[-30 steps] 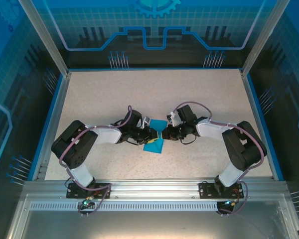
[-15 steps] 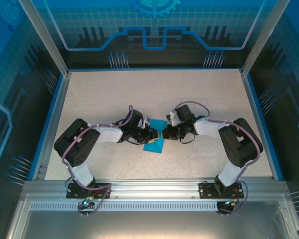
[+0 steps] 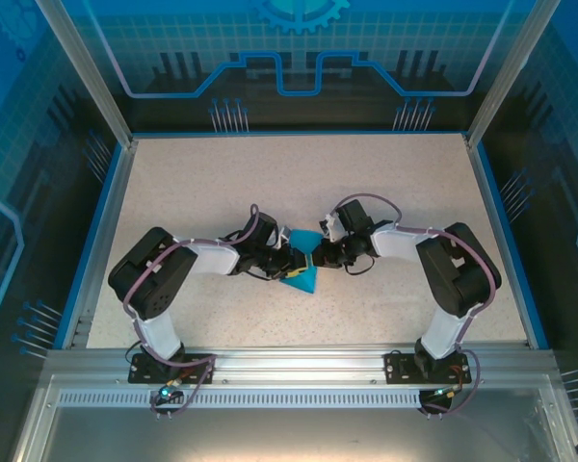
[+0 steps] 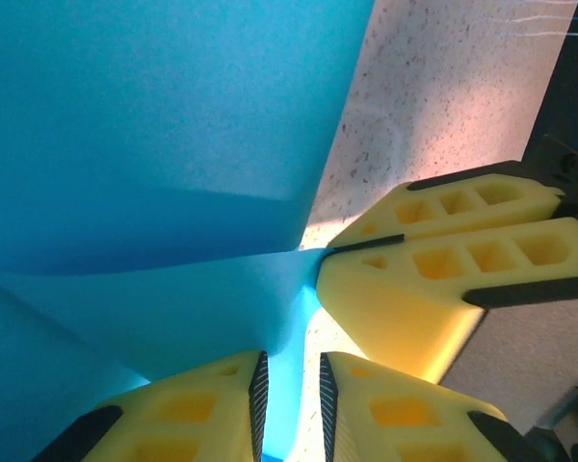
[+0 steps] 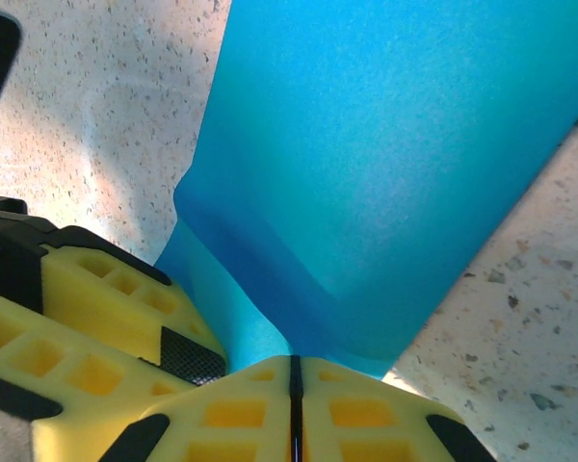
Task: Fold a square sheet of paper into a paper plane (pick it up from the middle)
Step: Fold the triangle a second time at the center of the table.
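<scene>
The right hand (image 5: 293, 371) is closed tight on the paper (image 5: 395, 144). At the bottom of its wrist view the two yellow fingers (image 5: 231, 409) meet in a thin seam, and the blue edge runs straight into it. The left hand (image 4: 291, 373) stands narrow, with a slim gap between its black pads (image 4: 259, 395) at the bottom of its own view. Paper passes through that gap, but I cannot tell whether the pads really bite on it. In the top view the paper sits at the centre of the tabletop (image 3: 222, 183), gathered to a waist between the two hands. One lobe lies just above them and a triangular lobe just below.

The paper looks thin, light and limp (it bows in soft curves rather than lying flat). I judge it will slip, buckle or tear if tugged from both sides at once. The best hold is probably at a crease near the middle, pads flat on both faces, where the layers double and stiffen. Nothing contains it: the lower lobe rests on the bare tabletop.
</scene>
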Robot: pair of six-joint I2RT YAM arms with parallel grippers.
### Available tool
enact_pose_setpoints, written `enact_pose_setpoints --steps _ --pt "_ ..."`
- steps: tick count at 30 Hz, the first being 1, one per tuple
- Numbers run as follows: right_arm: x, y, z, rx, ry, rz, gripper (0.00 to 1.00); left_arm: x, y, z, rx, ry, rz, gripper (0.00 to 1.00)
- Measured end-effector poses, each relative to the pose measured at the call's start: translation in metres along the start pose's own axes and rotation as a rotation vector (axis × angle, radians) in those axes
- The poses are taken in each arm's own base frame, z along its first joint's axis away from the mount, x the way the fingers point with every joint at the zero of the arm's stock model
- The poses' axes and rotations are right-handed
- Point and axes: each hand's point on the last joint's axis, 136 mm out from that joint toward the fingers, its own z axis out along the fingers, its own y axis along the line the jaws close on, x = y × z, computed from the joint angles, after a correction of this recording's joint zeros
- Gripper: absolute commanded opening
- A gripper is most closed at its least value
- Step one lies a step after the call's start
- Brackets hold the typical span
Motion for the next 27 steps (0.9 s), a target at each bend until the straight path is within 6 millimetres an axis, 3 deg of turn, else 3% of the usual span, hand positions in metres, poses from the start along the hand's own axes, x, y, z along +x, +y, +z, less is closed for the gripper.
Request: enact_pose_setpoints --steps 11,19,27 --pt "0.001 0.000 0.001 -0.003 0.006 -0.001 0.11 0.000 0.001 0.001 -0.003 0.002 -0.002 0.27" --pt "0.002 0.001 0.001 -0.009 0.010 -0.001 0.11 -0.001 -0.017 -0.009 0.036 -0.016 0.029 0.28" --pt "0.006 0.002 0.005 -0.007 0.024 -0.004 0.12 0.000 -0.016 -0.008 0.035 -0.011 0.027 0.26"
